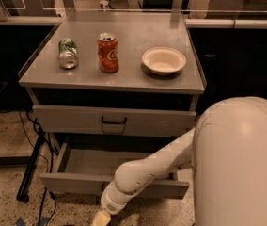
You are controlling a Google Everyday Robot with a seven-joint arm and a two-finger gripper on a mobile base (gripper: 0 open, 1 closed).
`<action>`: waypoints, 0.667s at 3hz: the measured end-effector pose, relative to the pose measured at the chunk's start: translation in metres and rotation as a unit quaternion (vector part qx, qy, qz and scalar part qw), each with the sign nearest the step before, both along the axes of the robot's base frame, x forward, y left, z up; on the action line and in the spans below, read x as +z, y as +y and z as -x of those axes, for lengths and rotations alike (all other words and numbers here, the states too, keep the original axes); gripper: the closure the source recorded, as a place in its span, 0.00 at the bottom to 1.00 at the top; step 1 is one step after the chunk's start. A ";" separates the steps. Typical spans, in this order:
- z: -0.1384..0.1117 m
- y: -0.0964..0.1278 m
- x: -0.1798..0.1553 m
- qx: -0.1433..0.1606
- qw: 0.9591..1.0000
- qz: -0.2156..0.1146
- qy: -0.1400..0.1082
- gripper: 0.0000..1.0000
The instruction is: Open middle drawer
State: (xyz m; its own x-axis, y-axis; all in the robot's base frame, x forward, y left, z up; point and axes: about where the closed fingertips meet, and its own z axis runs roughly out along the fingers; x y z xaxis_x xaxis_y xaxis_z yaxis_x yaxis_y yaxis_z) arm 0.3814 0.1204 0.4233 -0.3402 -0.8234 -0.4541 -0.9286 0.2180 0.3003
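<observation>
The cabinet shows two grey drawer fronts. The upper drawer (77, 119) is closed and has a small black handle (113, 121). Under it the middle drawer (72, 183) stands pulled out, with its bare inside (96, 161) showing. My white arm (143, 173) reaches down across its front and hides the centre, where a handle would be. My gripper (100, 219) is below the drawer front at the bottom edge of the view, and only a yellowish tip shows.
On the cabinet top (133, 81) lie a green can (68, 53) on its side, an upright red soda can (108, 52) and a white bowl (164, 60). Cables and a black stand leg (30, 173) are on the floor at left. My body (241, 168) fills the lower right.
</observation>
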 end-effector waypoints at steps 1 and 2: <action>0.009 -0.003 -0.002 -0.005 1.000 0.004 0.005 0.00; 0.036 -0.015 0.007 -0.014 1.000 0.002 0.015 0.00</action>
State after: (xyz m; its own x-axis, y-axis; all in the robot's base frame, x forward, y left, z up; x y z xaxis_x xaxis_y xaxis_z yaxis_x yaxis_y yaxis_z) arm 0.3458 0.1052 0.4302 -0.3766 -0.8152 -0.4401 -0.9127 0.2450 0.3271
